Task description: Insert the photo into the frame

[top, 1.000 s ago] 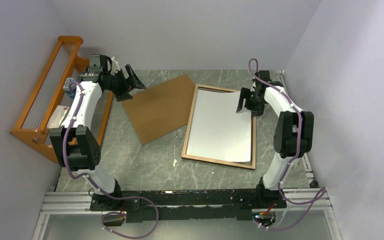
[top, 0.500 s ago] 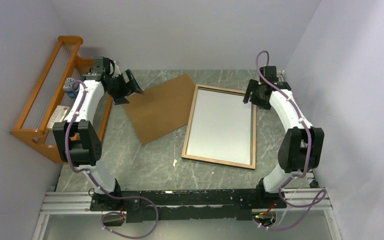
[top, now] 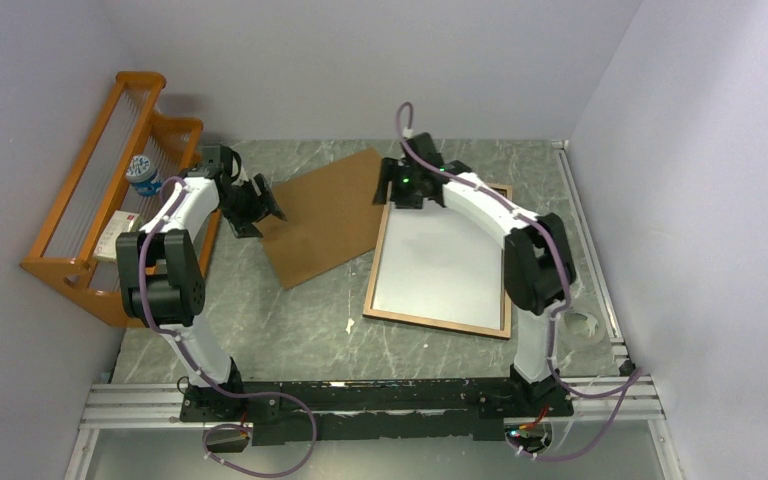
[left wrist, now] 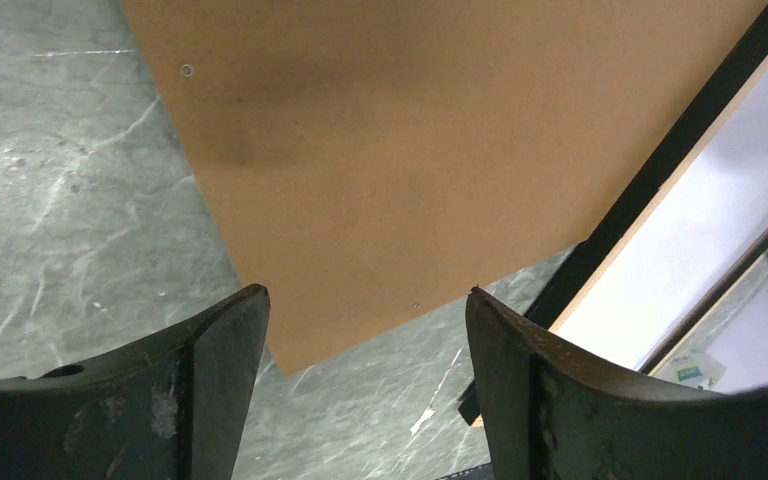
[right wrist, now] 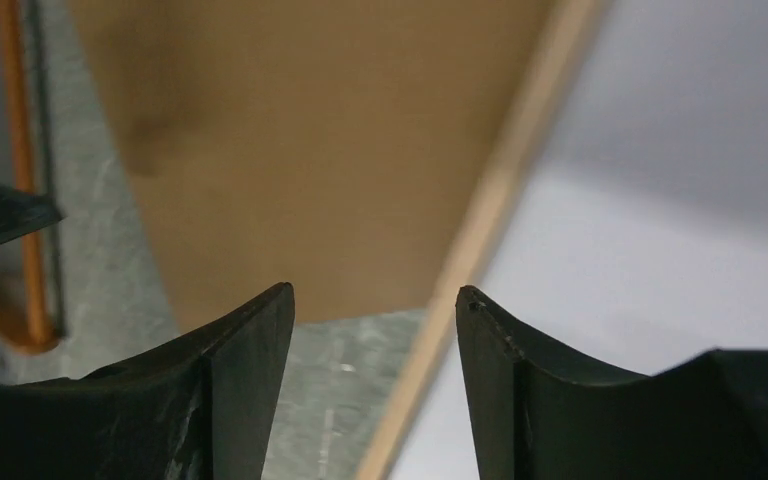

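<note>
Frame (top: 438,326) far-left corner hidden under right pincer (top: 396,192).

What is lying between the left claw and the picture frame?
A flat brown board lies between the left claw and the frame. Nothing else is in that stretch. The top view shows this best.

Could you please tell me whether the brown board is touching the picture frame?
Touching. In the left wrist view the board runs right up against the black outer side of the frame, with no gap showing between them; the top view agrees.
</note>
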You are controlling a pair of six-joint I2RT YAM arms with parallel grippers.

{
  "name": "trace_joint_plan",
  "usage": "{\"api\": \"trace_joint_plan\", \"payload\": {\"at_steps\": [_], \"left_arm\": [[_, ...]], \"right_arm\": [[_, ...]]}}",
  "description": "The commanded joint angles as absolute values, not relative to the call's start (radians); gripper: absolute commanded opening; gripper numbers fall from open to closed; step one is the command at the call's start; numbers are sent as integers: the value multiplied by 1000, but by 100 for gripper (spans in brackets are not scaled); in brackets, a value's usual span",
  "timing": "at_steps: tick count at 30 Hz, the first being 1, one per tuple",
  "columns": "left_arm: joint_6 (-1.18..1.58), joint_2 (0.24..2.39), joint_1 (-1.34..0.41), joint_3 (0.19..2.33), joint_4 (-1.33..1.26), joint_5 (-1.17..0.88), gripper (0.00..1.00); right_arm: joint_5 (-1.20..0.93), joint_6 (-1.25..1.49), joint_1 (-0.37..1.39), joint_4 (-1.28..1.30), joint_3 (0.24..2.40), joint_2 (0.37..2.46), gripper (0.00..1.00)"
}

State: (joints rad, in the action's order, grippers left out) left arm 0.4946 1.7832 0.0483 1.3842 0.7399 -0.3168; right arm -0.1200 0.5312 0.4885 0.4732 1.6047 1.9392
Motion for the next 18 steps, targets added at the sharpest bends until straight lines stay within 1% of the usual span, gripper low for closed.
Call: {"api": "trace_joint_plan", "payload": {"at_steps": [1,4,8,12,15,18], "left_arm": [[511,1801,44,1379,635,-386,76],[476,1845,44,1442,620,-372,78],[394,1968,44,1601,615,-315,84],[289,2108,45,1769,568,-279,93],[216,2208,44,1893,550,-289,94],[154,2309,44,2006,549,-295,94]], "right_arm": [[-253,647,577,360,1694,2040,63],[-287,722,611,335,1699,2093,62],[-283,859,624,361,1693,2131,61],[-234,1014,638,364,1635,2109,67],[-182,1069,657,398,1634,2099,69],[-181,1141,666,428,1639,2116,70]]}}
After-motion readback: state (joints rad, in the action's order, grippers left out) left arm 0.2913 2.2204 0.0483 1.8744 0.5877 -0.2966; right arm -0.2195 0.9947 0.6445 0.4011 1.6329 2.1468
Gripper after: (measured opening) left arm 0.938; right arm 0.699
